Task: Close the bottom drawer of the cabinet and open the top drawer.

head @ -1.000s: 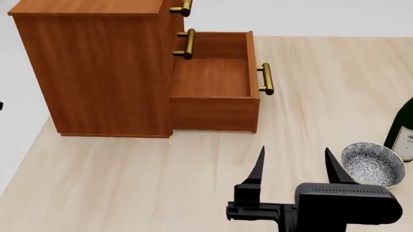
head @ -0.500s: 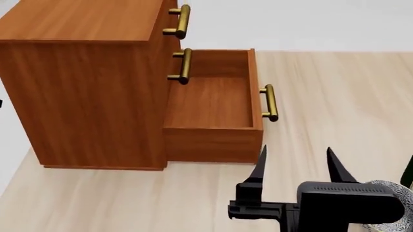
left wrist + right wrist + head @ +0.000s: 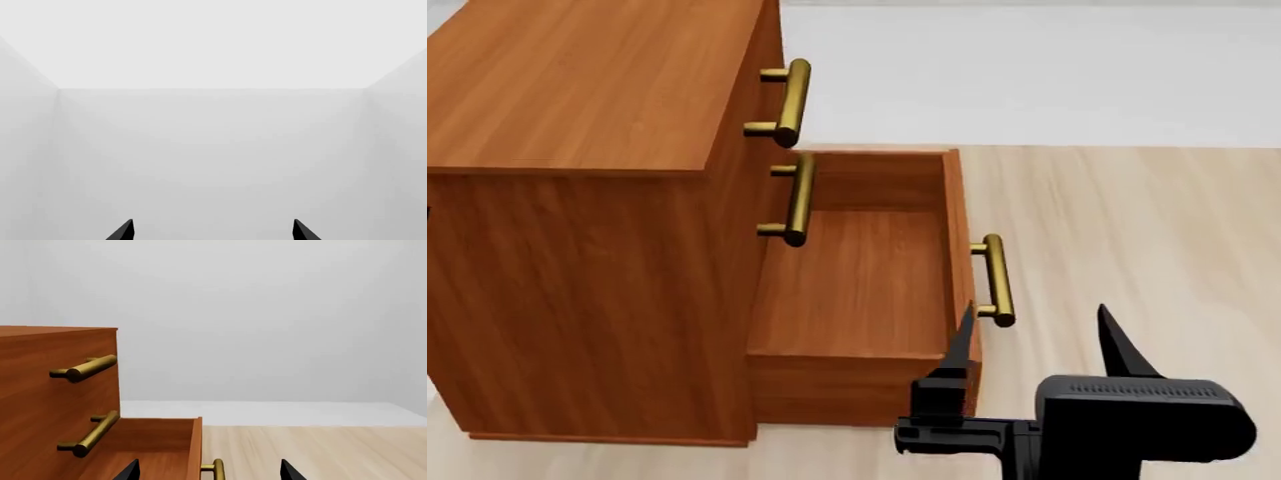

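Beside the cabinet (image 3: 587, 200), the bottom drawer (image 3: 854, 290) still stands pulled out; the view has closed in, bringing the released, empty right end effector (image 3: 1034, 335) near its brass handle (image 3: 996, 280) for pushing.

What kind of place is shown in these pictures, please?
Probably a bare simulated test room, not a real home. A wooden cabinet with brass handles stands on a pale wood tabletop, its bottom drawer pulled out. Plain grey walls surround it, without other furnishings.

Head and right wrist: cabinet (image 3: 587, 200).
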